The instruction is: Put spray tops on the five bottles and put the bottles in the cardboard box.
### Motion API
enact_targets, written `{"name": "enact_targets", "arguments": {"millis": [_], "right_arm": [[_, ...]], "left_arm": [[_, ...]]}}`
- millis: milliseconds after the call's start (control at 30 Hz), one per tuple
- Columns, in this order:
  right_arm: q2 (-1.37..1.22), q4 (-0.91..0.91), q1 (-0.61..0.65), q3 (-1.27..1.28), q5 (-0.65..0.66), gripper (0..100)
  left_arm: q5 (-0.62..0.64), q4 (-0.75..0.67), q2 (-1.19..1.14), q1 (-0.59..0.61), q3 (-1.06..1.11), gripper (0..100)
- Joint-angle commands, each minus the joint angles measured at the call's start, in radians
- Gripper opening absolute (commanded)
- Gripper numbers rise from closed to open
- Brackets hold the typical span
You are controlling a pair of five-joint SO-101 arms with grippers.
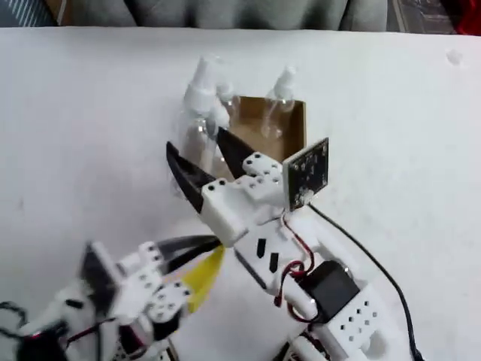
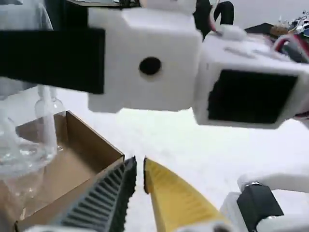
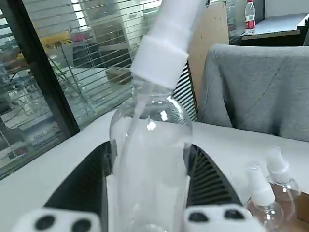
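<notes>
Clear plastic white-spray-topped bottle (image 3: 149,159) clamped in right gripper (image 1: 195,141), just left of brown cardboard box (image 1: 294,124); left gripper (image 2: 139,166) closed, empty.

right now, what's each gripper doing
left gripper: closed, holding nothing
right gripper: closed on the spray bottle

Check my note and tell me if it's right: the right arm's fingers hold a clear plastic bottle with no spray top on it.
One thing is wrong. The clear plastic bottle held in the right gripper already has a white spray top on its neck, as the right wrist view shows. The rest stands: the fingers do hold it.
</notes>
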State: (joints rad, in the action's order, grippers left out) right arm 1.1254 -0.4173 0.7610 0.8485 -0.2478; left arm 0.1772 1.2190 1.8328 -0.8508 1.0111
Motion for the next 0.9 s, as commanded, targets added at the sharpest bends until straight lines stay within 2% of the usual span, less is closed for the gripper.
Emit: {"name": "enact_targets", "arguments": {"millis": [0,233,433,567,733,867], "right_arm": [[-0.004,-0.114,0.019,-0.110,-0.023,1.5],[0.047,-0.317,0.027,-0.192,-0.015,1.5],[0.104,-0.430,0.071,-0.195,-0.015,1.5],[0.143,-0.469,0.073,-0.195,-0.008,1.5],[0.156,-0.470,0.067,-0.170,0.080,1.5],[0.156,-0.469,-0.010,-0.172,0.107,1.5]], "left_arm": [[-0.023,-0.147,0.002,0.010,0.083,2],[-0.023,-0.275,0.002,0.151,0.190,2],[-0.026,-0.328,0.002,0.166,0.252,2],[-0.025,-0.327,0.001,0.166,0.255,2],[-0.029,-0.315,0.001,0.166,0.255,2],[-0.031,-0.199,0.001,0.179,0.249,2]]}}
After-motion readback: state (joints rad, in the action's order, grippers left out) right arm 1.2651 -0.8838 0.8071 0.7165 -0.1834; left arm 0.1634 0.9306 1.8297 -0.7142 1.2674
